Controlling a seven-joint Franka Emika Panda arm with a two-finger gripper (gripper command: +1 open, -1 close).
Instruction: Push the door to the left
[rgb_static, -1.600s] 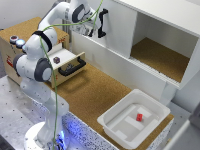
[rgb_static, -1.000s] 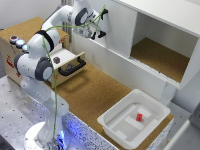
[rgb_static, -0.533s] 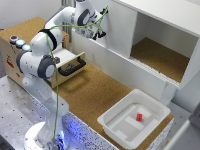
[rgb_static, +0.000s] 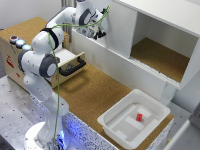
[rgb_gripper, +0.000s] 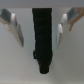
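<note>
Gripper (rgb_static: 98, 34) at door (rgb_static: 117, 25) near its left edge. Fingers (rgb_gripper: 17, 31) spread, straddling black bar handle (rgb_gripper: 42, 34) w/o contact.

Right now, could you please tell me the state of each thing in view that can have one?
door: slid across the left half, right compartment exposed
handle: between the fingers, not clamped
gripper: open, fingers either side of the handle
wooden drawer: pulled open
white bin: upright, small red object inside
</note>
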